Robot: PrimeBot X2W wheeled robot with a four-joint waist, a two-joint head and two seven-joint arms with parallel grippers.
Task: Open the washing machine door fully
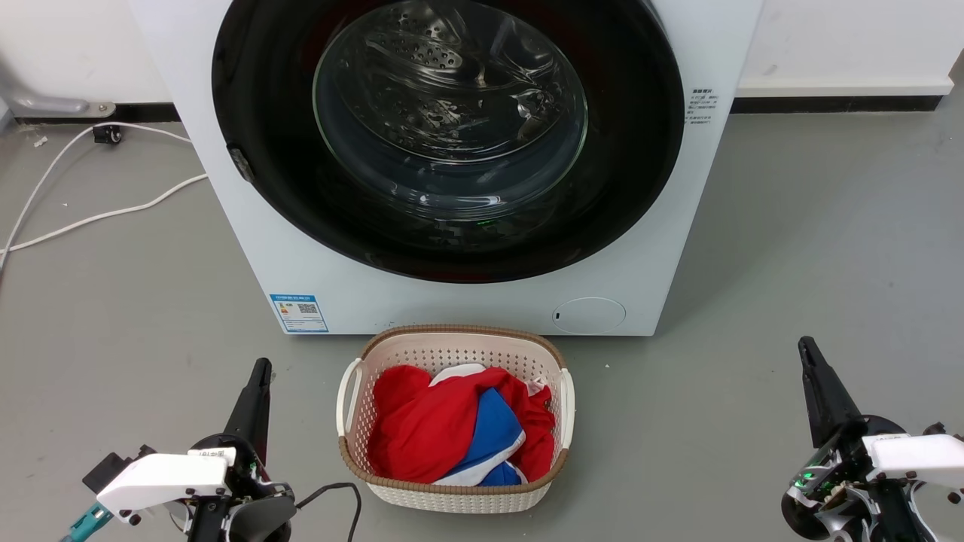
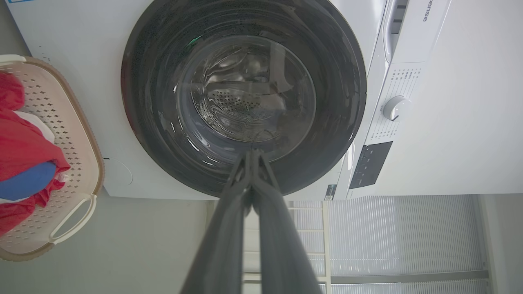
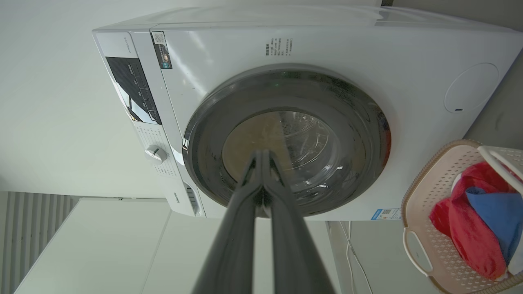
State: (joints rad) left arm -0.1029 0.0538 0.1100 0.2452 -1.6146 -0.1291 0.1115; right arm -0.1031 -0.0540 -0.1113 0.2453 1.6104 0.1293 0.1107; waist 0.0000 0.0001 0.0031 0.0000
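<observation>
**Washer door closed; both claws low, well apart from it**

Far left, head view: a white cable [image 1: 98, 214] loops over the grey floor [image 1: 791, 248] beside the washer.

Lower left: the left gripper [image 1: 260, 373] points up toward the machine. In the left wrist view its two dark fingers [image 2: 229, 228] are pressed together, the tips meeting. It sits well short of the washer, left of the basket.

Centre: the washing machine [image 1: 248, 248] stands square to the camera, with a blue label [image 1: 299, 312] low on its left front. The washing machine door [image 1: 448, 128] lies flush against the front, closed. It has a glossy black ring around a clear glass bowl, and the perforated steel drum shows through the glass. A small latch piece [image 1: 241, 163] sits on the door's left edge.

Just in front of the washer, a cream basket [image 1: 459, 331] with a brown rim holds red, blue and white clothes [image 1: 452, 429].

Right of centre: a small round flap [image 1: 589, 315] sits low on the washer front.

Lower right: the right gripper [image 1: 807, 350] also points up. In the right wrist view its fingers [image 3: 241, 228] are closed tip to tip. It is well apart from the door and to the right of the basket.
</observation>
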